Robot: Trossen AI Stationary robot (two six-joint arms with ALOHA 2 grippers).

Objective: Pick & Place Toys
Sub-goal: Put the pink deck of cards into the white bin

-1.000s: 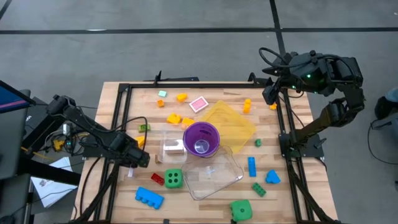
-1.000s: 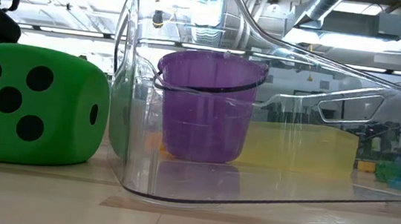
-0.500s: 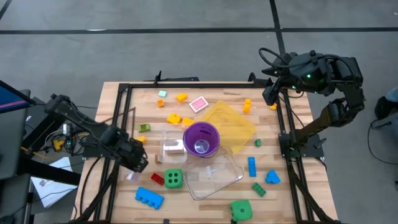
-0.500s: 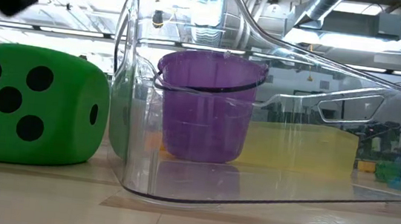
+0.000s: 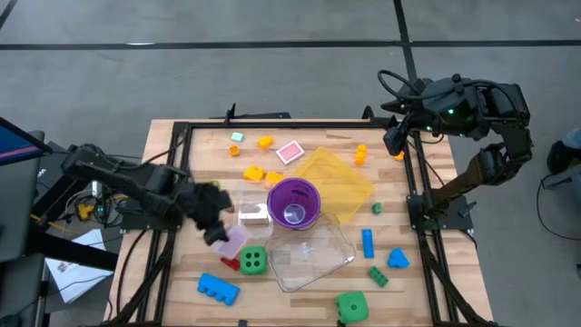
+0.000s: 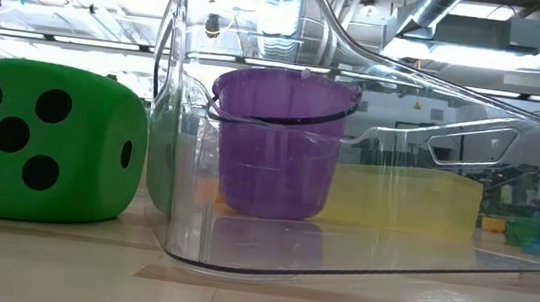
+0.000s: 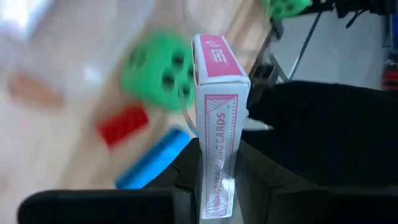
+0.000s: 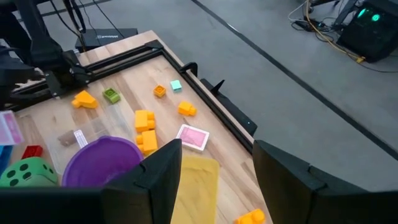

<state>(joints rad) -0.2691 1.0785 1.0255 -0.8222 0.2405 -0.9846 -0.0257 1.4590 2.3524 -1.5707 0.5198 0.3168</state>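
**Left arm swings a pink card box toward the purple cup**

We see the left gripper (image 5: pixel 221 232) now just left of the clear box, where a second ago it sat nearer the left rail. That swing suggests a carry is under way. Its fingers (image 7: pixel 186 180) pinch the pink card box (image 7: pixel 214 124) by one end, so the box sticks out past their tips. The green die (image 5: pixel 254 261) and red brick (image 5: pixel 229 262) lie near, below the cup. The right gripper (image 8: pixel 211 180) waits well apart from the cup, fingers spread, holding nothing
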